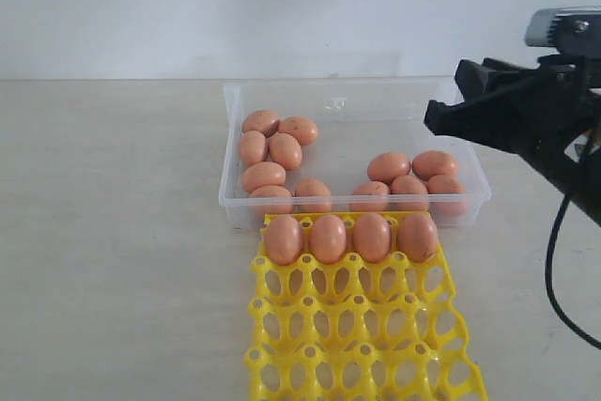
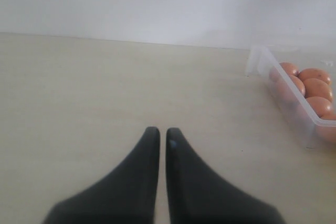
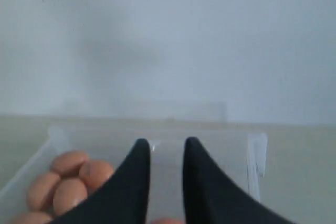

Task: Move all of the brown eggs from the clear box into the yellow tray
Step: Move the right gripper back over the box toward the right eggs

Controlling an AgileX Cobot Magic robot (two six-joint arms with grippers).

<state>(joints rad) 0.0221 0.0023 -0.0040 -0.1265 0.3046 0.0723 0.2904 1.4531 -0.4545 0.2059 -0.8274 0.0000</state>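
Note:
The clear box [image 1: 357, 91] holds brown eggs in two clusters, one at its left [image 1: 272, 152] and one at its right [image 1: 408, 180]. Several more eggs [image 1: 328, 238] fill the far row of the yellow tray [image 1: 366, 326], which butts against the box's near wall. My right gripper [image 1: 434, 119] hangs above the box's right end. In the right wrist view its jaws [image 3: 166, 142] stand a little apart with nothing between them, and the eggs [image 3: 68, 182] lie below to one side. My left gripper [image 2: 163, 131] is shut and empty over bare table, and the box [image 2: 294, 103] is off to its side.
The pale table [image 1: 113, 232] stretches left of the box and tray. A white wall [image 1: 282, 7] stands behind. A black cable [image 1: 554, 269] hangs from the right arm beside the tray.

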